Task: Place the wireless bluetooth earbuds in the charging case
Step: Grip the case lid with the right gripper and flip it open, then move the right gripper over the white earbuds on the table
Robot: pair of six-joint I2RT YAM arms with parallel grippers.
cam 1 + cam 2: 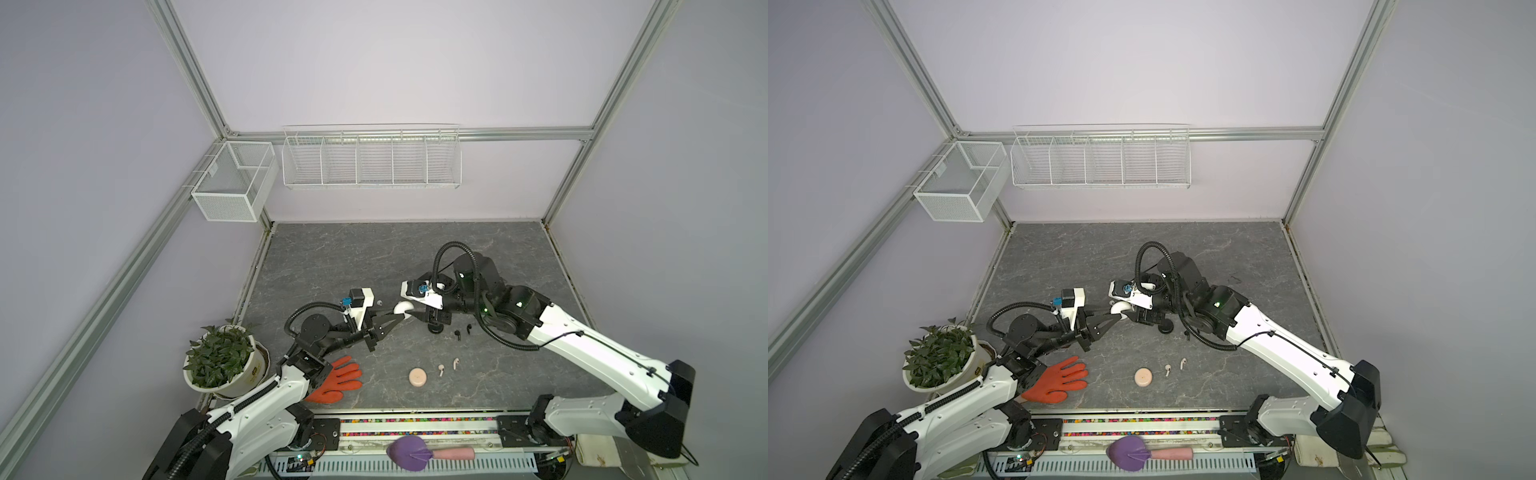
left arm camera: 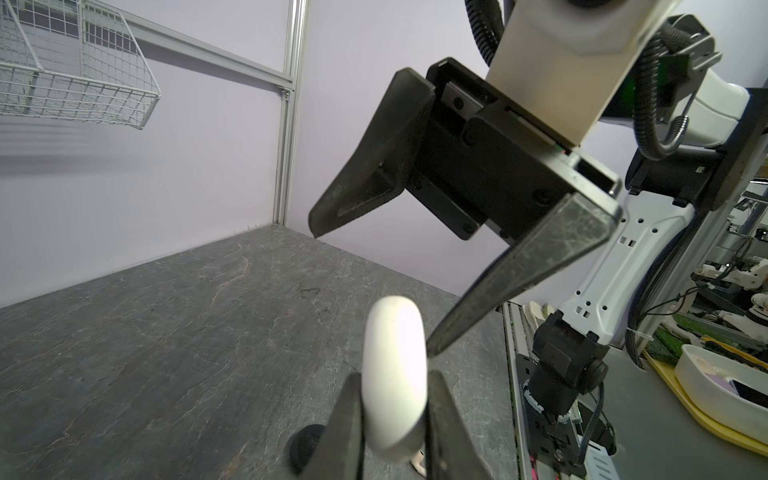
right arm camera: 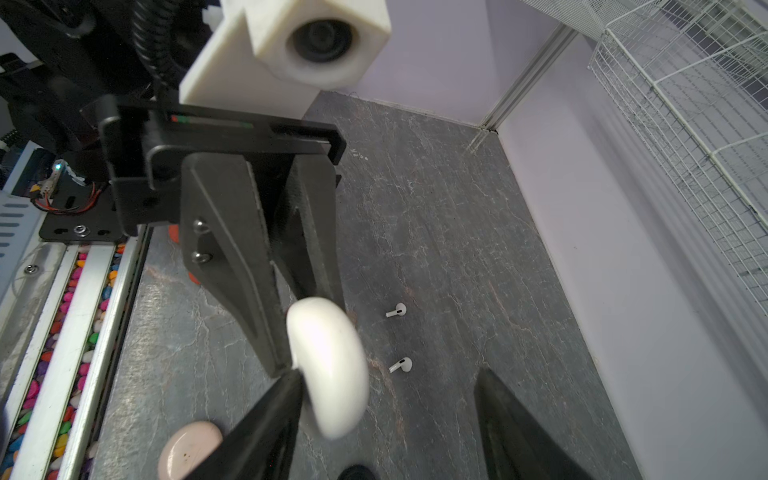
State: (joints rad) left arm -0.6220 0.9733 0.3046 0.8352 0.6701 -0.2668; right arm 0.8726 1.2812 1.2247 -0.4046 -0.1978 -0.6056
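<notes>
My left gripper (image 1: 401, 317) is shut on the rim of a white round charging case (image 1: 402, 308) (image 2: 395, 374) and holds it on edge above the table. The right gripper (image 3: 388, 386) (image 1: 415, 318) is open. One of its fingertips (image 3: 291, 380) is against the case's edge; the other stands well clear. Two white earbuds (image 3: 397, 311) (image 3: 401, 365) lie on the table beyond the case. Two black earbuds (image 1: 457, 333) (image 1: 468, 328) lie beside a black case (image 1: 435, 329). Two pale pink earbuds (image 1: 441, 368) (image 1: 456, 364) lie beside a pink case (image 1: 417, 377).
An orange glove (image 1: 338, 380) and a potted plant (image 1: 220, 357) sit at the front left under the left arm. White wire baskets (image 1: 370, 160) hang on the back and left walls. A purple trowel (image 1: 409, 453) lies on the front rail.
</notes>
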